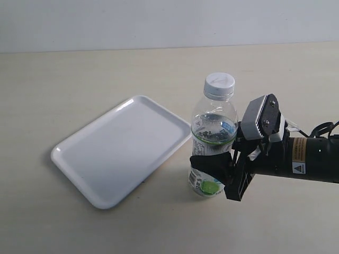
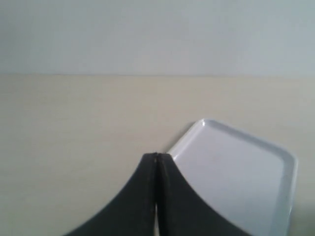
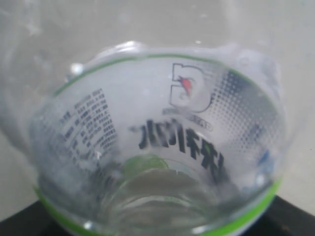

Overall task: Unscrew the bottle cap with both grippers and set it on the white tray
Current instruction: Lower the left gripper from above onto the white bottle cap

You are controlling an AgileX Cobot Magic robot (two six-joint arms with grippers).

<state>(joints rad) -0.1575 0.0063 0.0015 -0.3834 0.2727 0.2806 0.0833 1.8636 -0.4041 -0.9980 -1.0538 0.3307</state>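
So the bottle (image 1: 213, 143) is standing upright on the beige table (image 1: 79, 74), white bottle cap (image 1: 219, 82) sitting on the neck at its 12 o'clock end. The right gripper (image 1: 212, 168) comes in from 3 o'clock and has its black jaws clamped around the bottle's lower body, right on the label. The white tray (image 1: 119, 151) lies flat at the bottle's 9 o'clock, just beside it, nothing in it. The left gripper (image 2: 156, 157) only shows in its own wrist cam: jaws pressed together on nothing, a tray corner near the tips.
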